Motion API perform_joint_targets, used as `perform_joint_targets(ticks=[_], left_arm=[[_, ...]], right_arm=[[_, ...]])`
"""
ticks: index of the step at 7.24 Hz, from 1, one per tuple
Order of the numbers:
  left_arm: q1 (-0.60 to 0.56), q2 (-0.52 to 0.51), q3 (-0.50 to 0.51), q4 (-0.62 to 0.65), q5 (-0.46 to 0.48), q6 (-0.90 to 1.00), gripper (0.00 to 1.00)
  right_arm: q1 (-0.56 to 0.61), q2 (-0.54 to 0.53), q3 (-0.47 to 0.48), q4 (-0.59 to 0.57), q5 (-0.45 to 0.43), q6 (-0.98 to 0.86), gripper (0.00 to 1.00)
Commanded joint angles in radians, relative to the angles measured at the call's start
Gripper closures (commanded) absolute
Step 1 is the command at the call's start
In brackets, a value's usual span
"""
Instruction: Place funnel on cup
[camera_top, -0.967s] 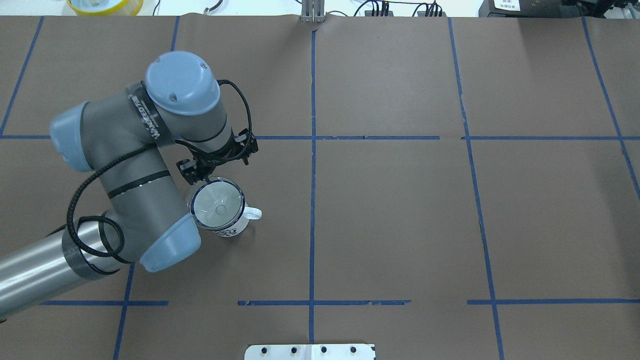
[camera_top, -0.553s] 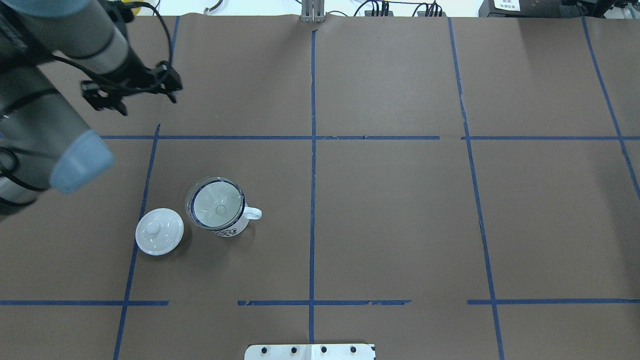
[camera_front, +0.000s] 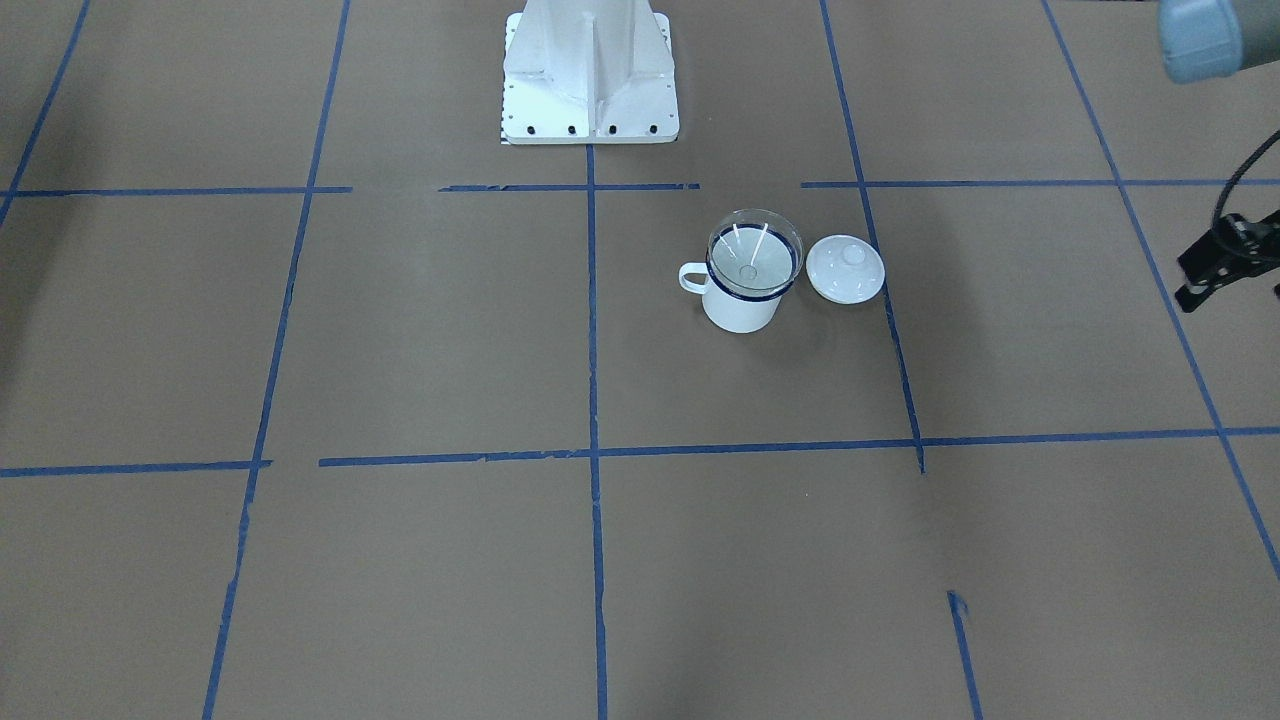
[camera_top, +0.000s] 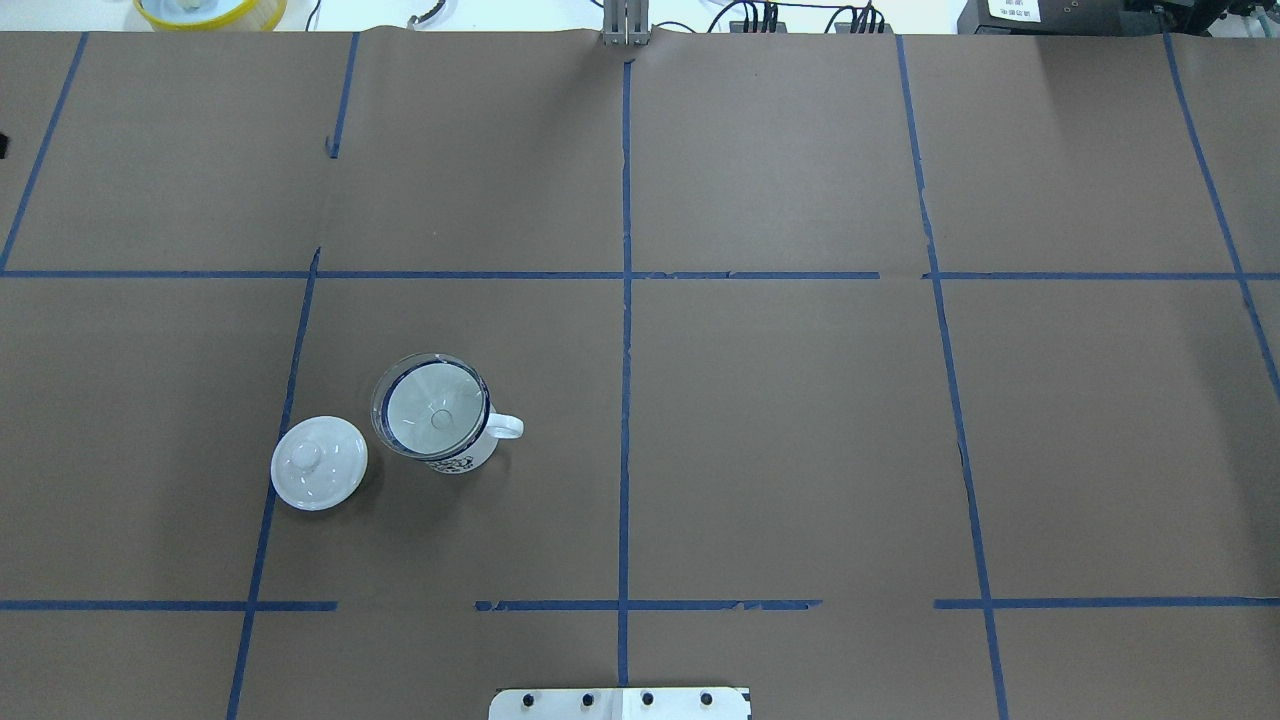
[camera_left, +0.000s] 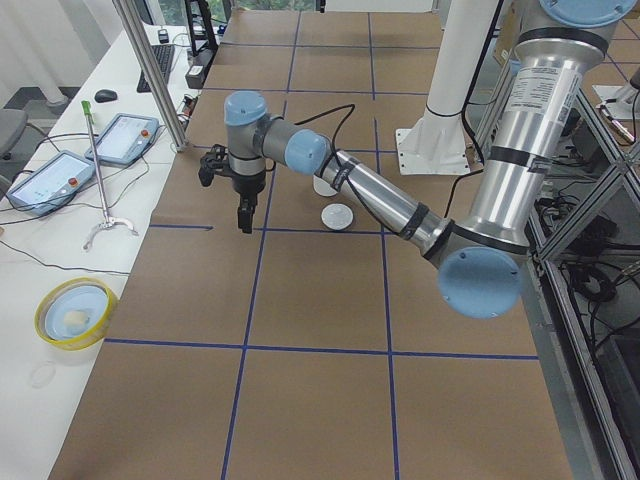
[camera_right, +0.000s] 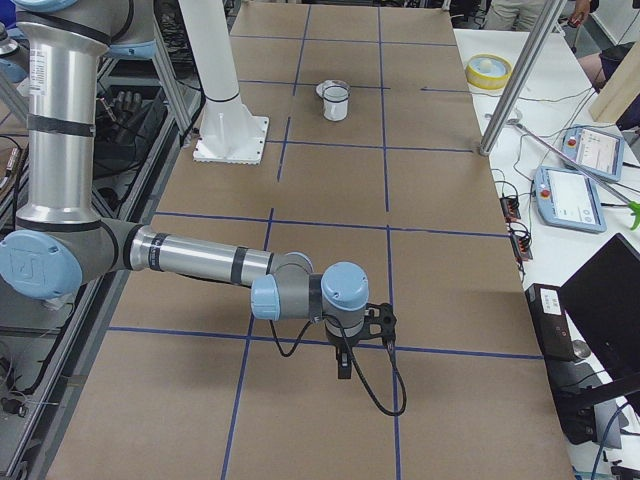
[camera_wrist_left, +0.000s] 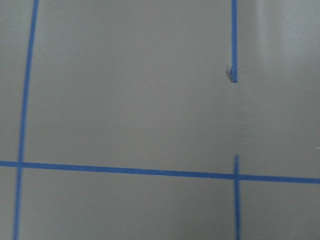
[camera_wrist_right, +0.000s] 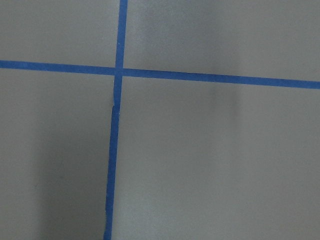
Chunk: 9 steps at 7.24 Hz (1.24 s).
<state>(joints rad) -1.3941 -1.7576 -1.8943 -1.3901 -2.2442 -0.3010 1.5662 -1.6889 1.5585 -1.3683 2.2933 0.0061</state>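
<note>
The white enamel cup (camera_top: 452, 447) with a dark blue rim stands upright left of the table's middle, its handle pointing toward the centre line. The clear funnel (camera_top: 431, 404) sits on the cup's rim with its spout down inside; nothing holds it. Both also show in the front-facing view, cup (camera_front: 741, 305) and funnel (camera_front: 754, 255). My left gripper (camera_left: 245, 222) hangs well away from the cup over the table's far left; I cannot tell whether it is open. My right gripper (camera_right: 344, 368) hangs over the far right end; I cannot tell its state.
A round white knobbed lid (camera_top: 319, 462) lies flat just left of the cup. The robot's white base plate (camera_front: 589, 75) stands at the near edge. A yellow-rimmed bowl (camera_left: 70, 312) sits off the table's far left corner. Brown paper with blue tape lines covers the table.
The left arm drew back from over the cup, up and to the left, out of the overhead view. The funnel stayed on the cup, and the lid came into sight.
</note>
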Motion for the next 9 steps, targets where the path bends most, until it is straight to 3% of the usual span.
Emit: perform_joint_targets(ticks=[1, 2, 4, 9], left_arm=[[-0.203, 0.169, 0.045, -0.004, -0.018, 0.397, 0.00], [-0.260, 0.179, 0.113, 0.006, -0.041, 0.446, 0.00], [-0.261, 0.211, 0.119, 0.036, -0.118, 0.441, 0.00], [-0.260, 0.248, 0.173, -0.042, -0.114, 0.438, 0.00]], right_arm=[[0.000, 0.000, 0.000, 0.000, 0.000, 0.000, 0.00], [0.000, 0.000, 0.000, 0.000, 0.000, 0.000, 0.00], [0.000, 0.000, 0.000, 0.000, 0.000, 0.000, 0.00], [0.000, 0.000, 0.000, 0.000, 0.000, 0.000, 0.00]])
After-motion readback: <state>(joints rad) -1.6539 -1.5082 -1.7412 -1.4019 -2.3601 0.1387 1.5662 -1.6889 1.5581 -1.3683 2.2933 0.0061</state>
